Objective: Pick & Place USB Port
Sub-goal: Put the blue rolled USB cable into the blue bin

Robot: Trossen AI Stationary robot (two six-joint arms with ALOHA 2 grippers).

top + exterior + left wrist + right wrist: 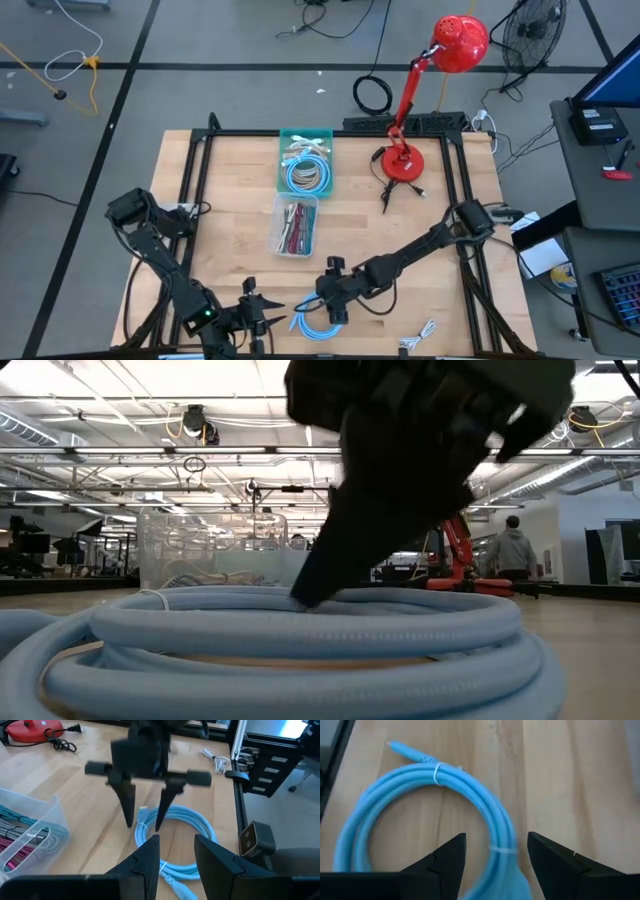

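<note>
A light blue USB cable (315, 326), coiled and tied with white ties, lies flat on the wooden table (230, 200) near its front edge. My right gripper (495, 855) is open and slants down over the coil's right part. A bundle (501, 840) of the coil's strands runs between its fingers. In the left wrist view the right gripper (145, 826) straddles the coil's far part. My left gripper (177, 860) is open just left of the coil (175, 835), with nothing gripped. My right gripper stands with one finger inside the coil's ring and one outside it. In the low view a fingertip (310, 595) reaches down to the top strand (300, 622). I cannot tell whether it touches.
A clear bin (293, 222) of red and dark cables stands mid-table. Behind it is a teal bin (305, 160) holding coiled cables. A red desk lamp (405, 160) stands at the back right. A small white cable (420, 335) lies at the front right. A black frame edges the table.
</note>
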